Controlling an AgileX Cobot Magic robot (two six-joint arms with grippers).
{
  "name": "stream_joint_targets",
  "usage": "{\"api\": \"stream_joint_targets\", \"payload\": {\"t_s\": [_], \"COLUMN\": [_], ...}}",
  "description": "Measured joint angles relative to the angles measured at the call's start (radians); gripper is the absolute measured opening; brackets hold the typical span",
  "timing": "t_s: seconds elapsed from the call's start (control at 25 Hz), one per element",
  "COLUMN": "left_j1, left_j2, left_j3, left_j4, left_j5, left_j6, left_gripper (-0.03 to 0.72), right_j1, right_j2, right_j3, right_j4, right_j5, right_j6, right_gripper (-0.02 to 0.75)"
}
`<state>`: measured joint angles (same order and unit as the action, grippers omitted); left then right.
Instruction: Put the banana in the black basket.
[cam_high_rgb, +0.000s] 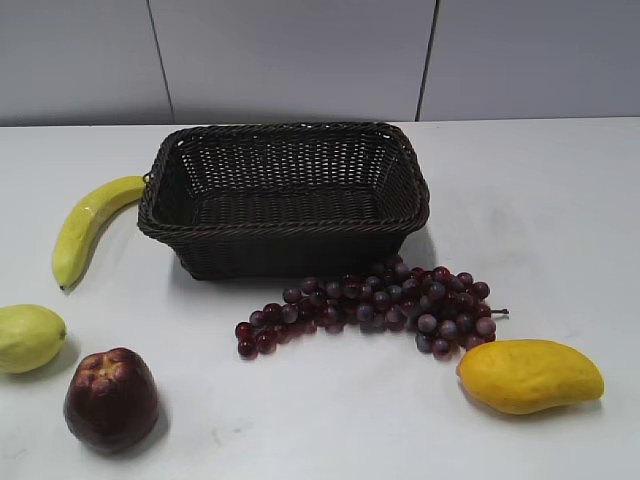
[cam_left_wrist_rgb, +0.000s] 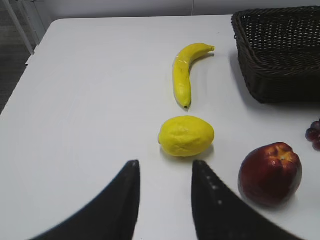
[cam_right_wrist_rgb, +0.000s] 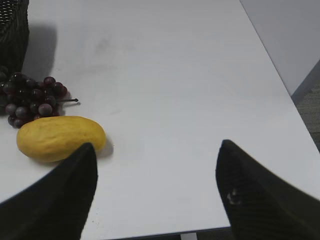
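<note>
Banana: long, curved, yellow-green, lying on the desk just left of the black basket. Left claw and right claw: both open, empty. Basket cut off in both wrist views.

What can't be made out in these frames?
- Exterior view: neither pincer is in frame.
- Left wrist view: black basket cut by right edge; grapes barely enter.
- Right wrist view: banana out of frame; right pincer finger covers part of the mango.
</note>
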<state>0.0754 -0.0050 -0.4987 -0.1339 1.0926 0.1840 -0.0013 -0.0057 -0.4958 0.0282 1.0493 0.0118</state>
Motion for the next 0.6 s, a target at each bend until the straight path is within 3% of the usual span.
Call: {"api": "stream_joint_targets", "payload": {"t_s": [0.44,0.52,0.6], "left_j1": [0.0,0.0,0.0], "left_j2": [0.0,0.007,0.037], "left_j3": [0.0,-0.001,-0.011], "left_j4": [-0.01,-0.029,-0.041], "left_j5": [0.0,0.0,-0.009], "left_j6": [0.0,0.0,0.0], "left_gripper": [0.342,0.401,0.524], "right_j1": [0.0,0.0,0.0], "right_j2": [0.0,0.0,0.0], "right_j3": [0.0,0.0,0.0], "right_j4": [0.0,0.0,0.0], "right_j5": [0.0,0.0,0.0], "right_j6": [0.0,0.0,0.0], "right_gripper": [0.589,0.589,0.589]}}
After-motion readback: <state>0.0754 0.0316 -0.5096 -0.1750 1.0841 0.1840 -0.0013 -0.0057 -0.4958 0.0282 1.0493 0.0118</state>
